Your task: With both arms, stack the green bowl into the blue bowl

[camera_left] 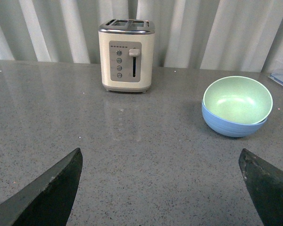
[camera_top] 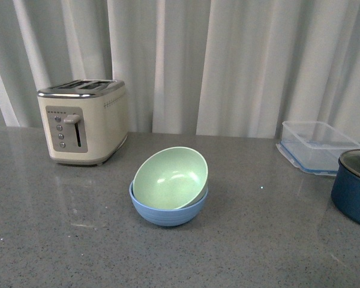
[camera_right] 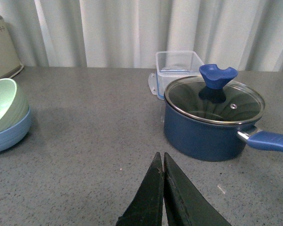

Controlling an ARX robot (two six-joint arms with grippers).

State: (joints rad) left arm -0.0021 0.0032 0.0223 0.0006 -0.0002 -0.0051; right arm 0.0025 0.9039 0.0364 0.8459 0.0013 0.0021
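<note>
Front view shows the pale mint-green matte bowl (camera_top: 170,177) nested, tilted, inside the light sky-blue ridged bowl (camera_top: 168,211) on the grey speckled counter (camera_top: 60,240), near a cream two-slot toaster (camera_top: 84,122). Left gripper (camera_left: 162,188) hangs spread wide and empty; right gripper (camera_right: 162,176) is pressed closed on nothing, beside a navy glass-lidded pot (camera_right: 212,125).

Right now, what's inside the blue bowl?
The green bowl sits inside the blue bowl, tilted rather than level. The green bowl is empty. The blue bowl's inner floor is covered by it, so anything beneath cannot be seen.
</note>
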